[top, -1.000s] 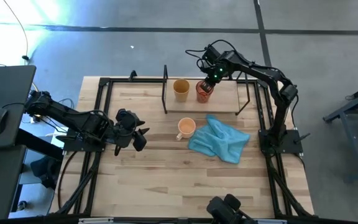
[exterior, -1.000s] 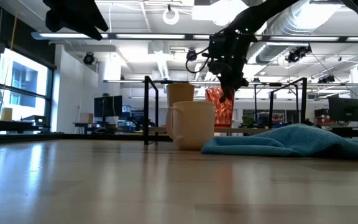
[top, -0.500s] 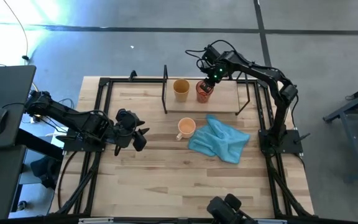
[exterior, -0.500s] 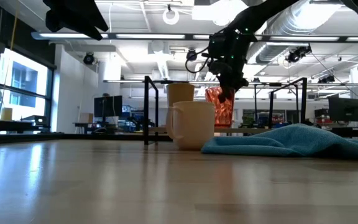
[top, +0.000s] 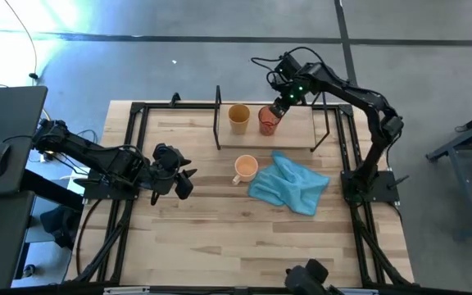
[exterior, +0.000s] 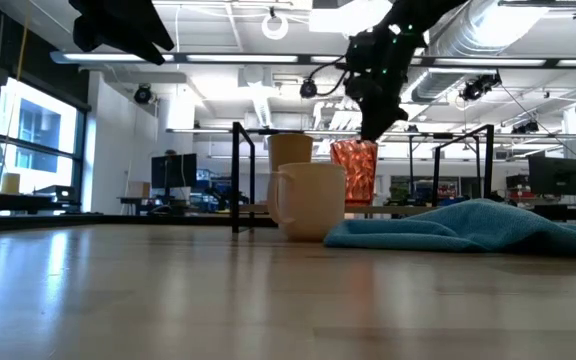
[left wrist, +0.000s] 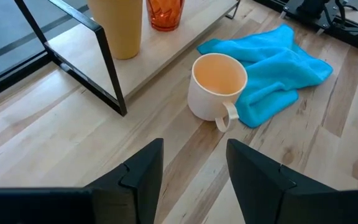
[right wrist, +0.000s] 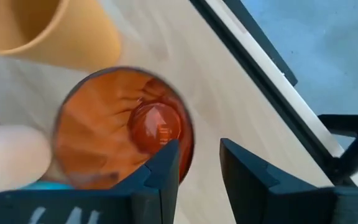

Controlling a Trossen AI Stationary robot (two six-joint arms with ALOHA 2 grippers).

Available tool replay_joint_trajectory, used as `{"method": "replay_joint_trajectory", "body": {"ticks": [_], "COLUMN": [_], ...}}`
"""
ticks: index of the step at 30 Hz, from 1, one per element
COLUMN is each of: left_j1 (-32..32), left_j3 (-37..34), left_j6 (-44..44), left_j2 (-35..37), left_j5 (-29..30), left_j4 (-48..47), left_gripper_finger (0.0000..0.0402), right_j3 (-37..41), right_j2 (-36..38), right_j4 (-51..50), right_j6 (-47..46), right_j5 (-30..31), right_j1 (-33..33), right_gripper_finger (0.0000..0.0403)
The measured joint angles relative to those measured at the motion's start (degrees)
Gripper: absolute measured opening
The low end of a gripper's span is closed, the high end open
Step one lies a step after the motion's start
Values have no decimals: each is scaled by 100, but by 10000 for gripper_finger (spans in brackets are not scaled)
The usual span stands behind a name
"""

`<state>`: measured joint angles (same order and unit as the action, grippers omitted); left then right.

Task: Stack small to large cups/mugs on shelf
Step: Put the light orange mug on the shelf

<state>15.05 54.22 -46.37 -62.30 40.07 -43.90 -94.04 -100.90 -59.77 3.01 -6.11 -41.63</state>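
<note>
Nearest the low camera, the light orange mug (exterior: 308, 200) stands upright on the bare wooden table (top: 211, 238), its handle showing in the left wrist view, with the crumpled blue cloth (top: 290, 185) touching or just beside it. It is empty, as the left wrist view looks straight into it, and it is the one cup not yet on the shelf (top: 301, 139), so by my reading that placement is what is left. The left gripper (top: 183, 182) hangs above the table well apart from the mug, its fingers spread with nothing between them. Farther back, on the shelf's light wooden board, the mustard-yellow cup (top: 238, 117) and the red patterned cup (top: 267, 120) stand upright side by side, close but not touching as far as the low view shows; those two look placed. The red cup's inside shows only its own glossy bottom in the right wrist view, so it holds nothing, and the yellow cup looks empty from overhead. The right gripper (top: 283, 105) hovers just above the red cup's rim on its far side, fingers parted and clear of the cup, gripping nothing. Whether the final order runs small to large cannot be judged until the mug joins them.
</note>
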Motion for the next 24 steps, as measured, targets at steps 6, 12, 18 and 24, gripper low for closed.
{"method": "replay_joint_trajectory", "body": {"ticks": [6,12,18,24], "left_j1": [0,0,0,-2], "left_j3": [0,0,2,4], "left_j6": [1,2,0,0], "left_j2": [0,0,-28,-335], "left_j5": [0,0,-109,-219], "left_j4": [2,9,19,97], "left_gripper_finger": [165,165,165,165], "right_j3": [0,0,0,0], "right_j2": [537,1213,1812,2210], "right_j4": [-517,-1074,-1584,-1772], "right_j6": [-22,-327,-960,-1662], "right_j5": [-76,-107,-128,-128], "right_j1": [220,726,1516,2489], "right_gripper_finger": [108,108,108,108]}}
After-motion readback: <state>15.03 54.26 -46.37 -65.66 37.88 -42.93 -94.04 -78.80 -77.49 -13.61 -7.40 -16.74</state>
